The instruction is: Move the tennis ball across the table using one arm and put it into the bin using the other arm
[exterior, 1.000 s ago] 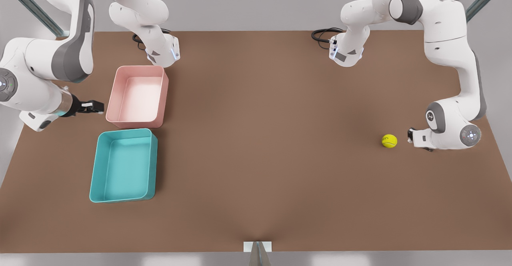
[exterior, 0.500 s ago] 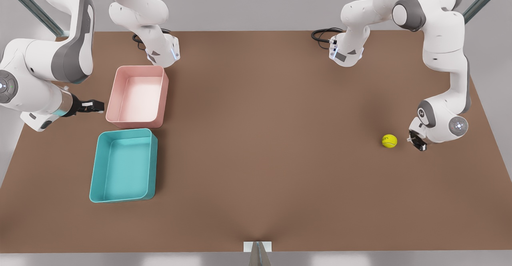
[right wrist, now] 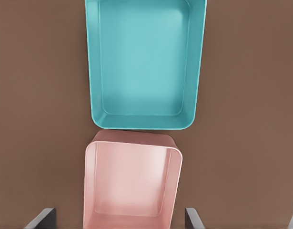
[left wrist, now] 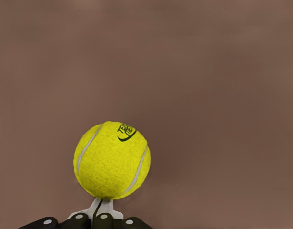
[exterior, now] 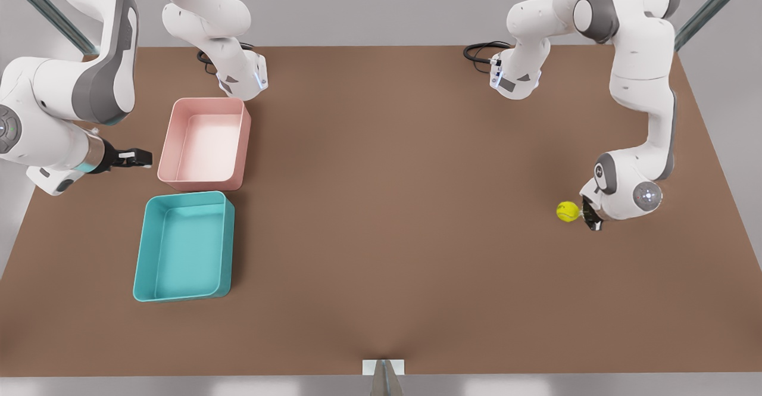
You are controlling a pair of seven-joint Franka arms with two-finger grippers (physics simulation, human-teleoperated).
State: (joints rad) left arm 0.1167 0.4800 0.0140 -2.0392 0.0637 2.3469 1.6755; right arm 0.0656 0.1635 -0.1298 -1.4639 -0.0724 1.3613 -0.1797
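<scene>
Tennis ball (exterior: 568, 211) touching closed left gripper (exterior: 588, 214), right gripper (exterior: 141, 158) spread beside pink tub (exterior: 205, 143), teal bin (exterior: 184, 246) right next to the tub

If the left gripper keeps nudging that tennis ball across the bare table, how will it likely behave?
The tennis ball is round and lies free on the flat table, so it will probably roll away once nudged. Its fuzzy felt may slow it somewhat. The left gripper touches it from one side, so it could veer off line.
</scene>
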